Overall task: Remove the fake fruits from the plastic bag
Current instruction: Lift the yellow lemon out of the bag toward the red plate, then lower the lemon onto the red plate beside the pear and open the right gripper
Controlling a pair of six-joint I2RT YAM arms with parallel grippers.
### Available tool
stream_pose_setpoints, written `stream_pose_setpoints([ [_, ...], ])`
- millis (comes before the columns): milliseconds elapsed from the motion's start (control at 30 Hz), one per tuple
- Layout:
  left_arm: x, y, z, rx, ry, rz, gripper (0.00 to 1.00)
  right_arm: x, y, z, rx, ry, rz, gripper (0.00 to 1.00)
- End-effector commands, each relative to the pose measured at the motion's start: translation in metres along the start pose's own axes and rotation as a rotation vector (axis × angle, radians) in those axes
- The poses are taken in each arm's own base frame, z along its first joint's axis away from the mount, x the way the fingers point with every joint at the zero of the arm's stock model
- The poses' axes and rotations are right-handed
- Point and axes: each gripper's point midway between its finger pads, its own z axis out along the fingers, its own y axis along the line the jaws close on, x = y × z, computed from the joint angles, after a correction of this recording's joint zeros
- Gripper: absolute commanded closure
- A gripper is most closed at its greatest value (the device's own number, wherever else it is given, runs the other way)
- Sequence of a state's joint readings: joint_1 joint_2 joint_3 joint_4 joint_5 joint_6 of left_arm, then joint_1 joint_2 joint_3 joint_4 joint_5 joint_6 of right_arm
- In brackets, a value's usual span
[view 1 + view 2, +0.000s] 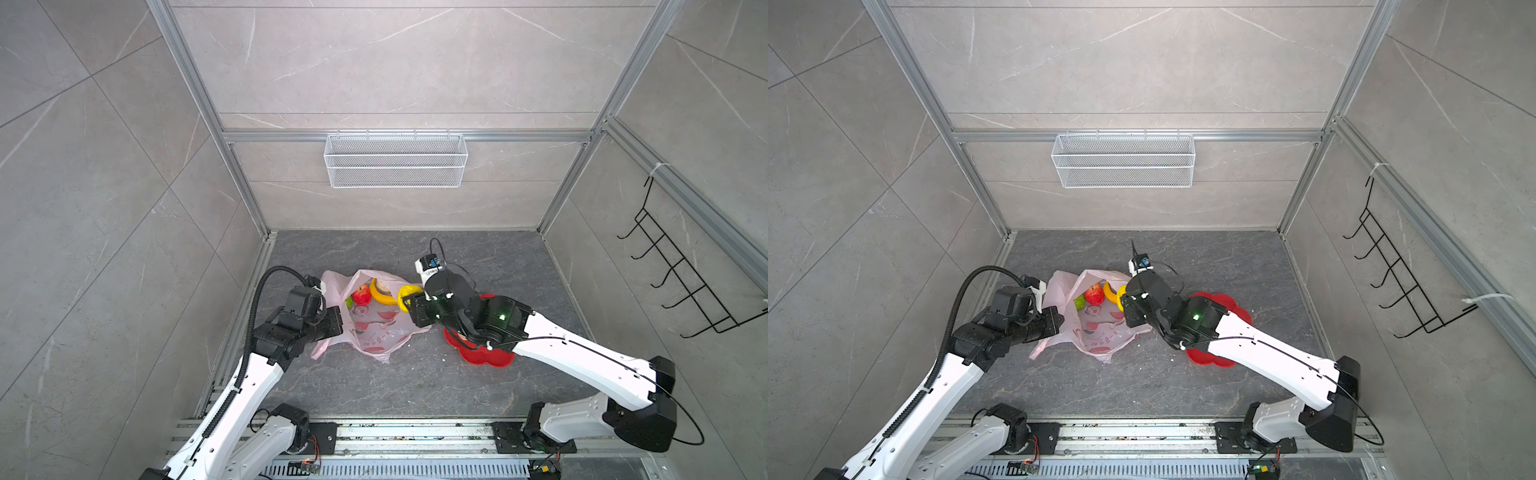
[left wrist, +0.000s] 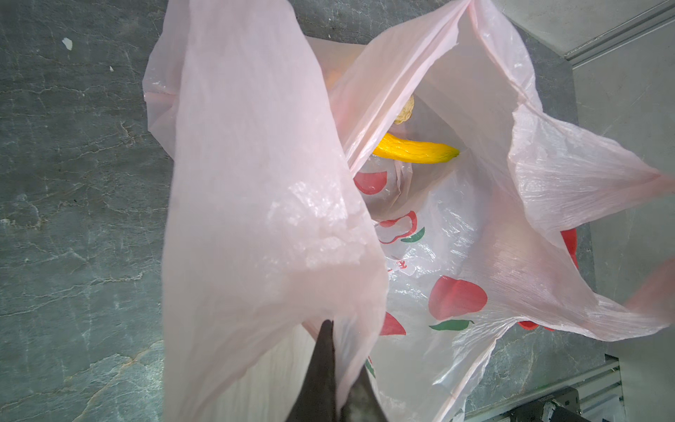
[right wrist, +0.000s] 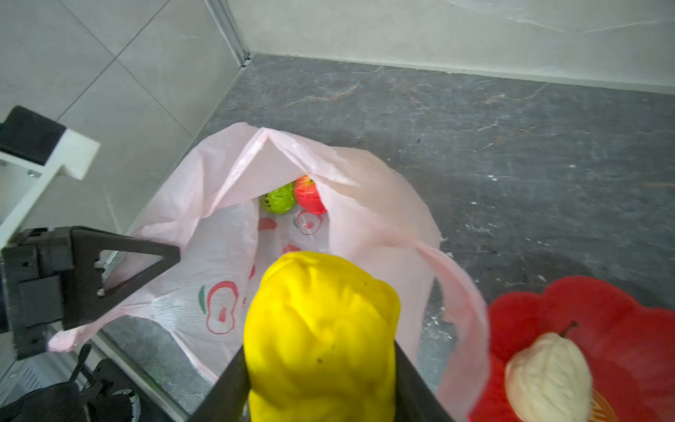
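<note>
Left gripper (image 2: 339,350): jaws pinched together on the film of the thin pale-pink plastic carrier bag (image 1: 376,332), at the left side of its mouth in both top views. Reads as a hold-open: the film is lifted into a tent so the mouth gapes toward the right arm.

Right gripper (image 3: 320,349): clamped on a lumpy yellow plastic fruit (image 3: 321,310), one jaw on each side. It sits at the right edge of the bag mouth in both top views, just left of the red flower-shaped dish (image 3: 621,321). Can't tell if the fruit is fully clear of the film. My read is mid-extraction with the dish as drop point, since one beige knobbly fruit (image 3: 548,376) already lies in it.

In the bag:
- long yellow banana (image 2: 416,151)
- second beige knobbly lump (image 2: 404,111), just beyond the banana and partly hidden by film
- red bumpy ball (image 3: 308,195) and green bumpy ball (image 3: 279,199), side by side, deep under the tented film

Four left to pull, by my count.

Surface: dark grey veined stone-look tabletop (image 1: 478,257), matt, with a few pale specks near the dish. The bag is centre-low in both top views.

Room: pale grey tiled walls in an aluminium frame. White wire-mesh basket (image 1: 395,160) on the back wall, upper centre. Black wire hook rack (image 1: 681,274) on the wall at mid right.
</note>
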State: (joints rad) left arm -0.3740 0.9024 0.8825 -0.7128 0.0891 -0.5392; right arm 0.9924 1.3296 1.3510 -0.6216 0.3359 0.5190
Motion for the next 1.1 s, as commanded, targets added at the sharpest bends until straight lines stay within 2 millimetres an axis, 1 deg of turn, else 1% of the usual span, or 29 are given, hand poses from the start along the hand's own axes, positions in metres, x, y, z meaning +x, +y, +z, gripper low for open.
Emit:
stream_pose_setpoints([
  [0, -0.011, -0.010, -0.004, 0.038, -0.030, 0.016, 0.97, 0.002, -0.038, -0.017, 0.100, -0.018, 0.001, 0.59],
  [233, -0.012, -0.011, -0.004, 0.041, -0.035, 0.019, 0.96, 0.006, -0.094, -0.035, 0.216, -0.046, 0.080, 0.60],
  [400, -0.013, -0.012, -0.002, 0.042, -0.031, 0.019, 0.97, 0.014, -0.137, -0.037, 0.331, -0.033, 0.119, 0.60],
  [600, -0.014, -0.012, -0.001, 0.044, -0.030, 0.022, 0.97, 0.035, -0.173, -0.024, 0.426, 0.026, 0.153, 0.60],
  [767, -0.013, -0.013, 0.000, 0.047, -0.026, 0.021, 0.97, 0.064, -0.203, -0.007, 0.484, 0.105, 0.217, 0.61],
  [867, -0.013, -0.013, -0.001, 0.042, -0.025, 0.023, 0.97, 0.078, -0.216, 0.000, 0.502, 0.126, 0.258, 0.61],
  [1067, -0.014, -0.012, -0.001, 0.039, -0.021, 0.023, 0.97, 0.100, -0.236, 0.012, 0.530, 0.179, 0.314, 0.61],
])
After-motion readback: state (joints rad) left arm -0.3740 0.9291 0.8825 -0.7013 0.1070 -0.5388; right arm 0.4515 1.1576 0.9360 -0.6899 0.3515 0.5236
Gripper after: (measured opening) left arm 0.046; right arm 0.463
